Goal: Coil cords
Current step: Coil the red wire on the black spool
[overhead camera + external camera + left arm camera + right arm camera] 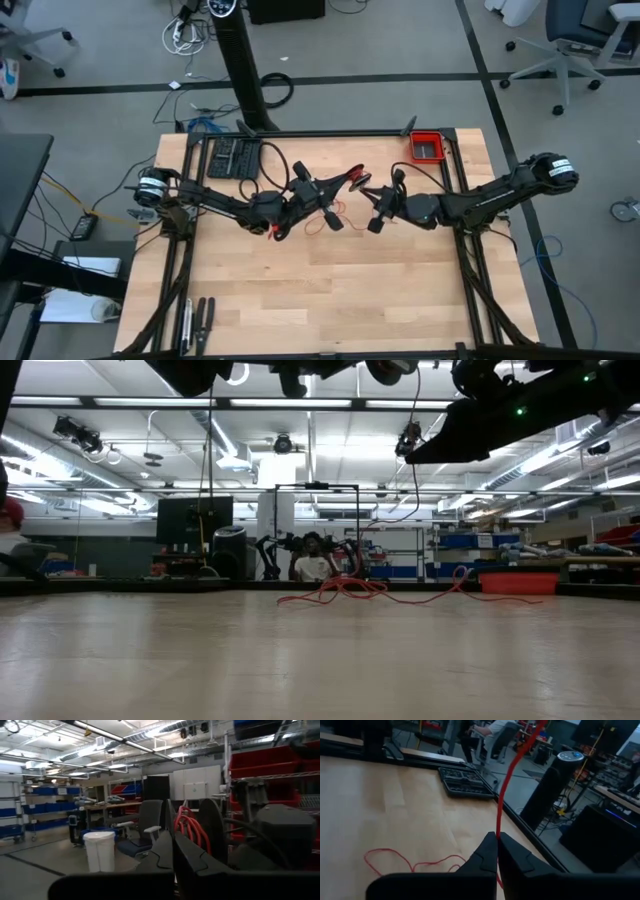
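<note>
Mid-coiling. Right gripper point(497, 851) raised above mid-surface, jaws clenched on the red cord point(506, 785), strand running taut up and away. Left gripper point(172, 855) lifted opposite, just beside it, jaws clamped shut with loops of the same cord hanging at them. Rest of cord lying slack and wavy on the wooden surface point(330, 290) between both arms. Next, likely: wrapping another turn onto the bundle, keeping tension.

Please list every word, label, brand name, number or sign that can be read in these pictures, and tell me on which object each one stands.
No text can be read in any view.
The black tray at the table's far edge: markings too small to read.
The red bin: no label visible.
The shelves and bins in the room behind: labels too blurred to read.
The red cord: no writing.
</note>
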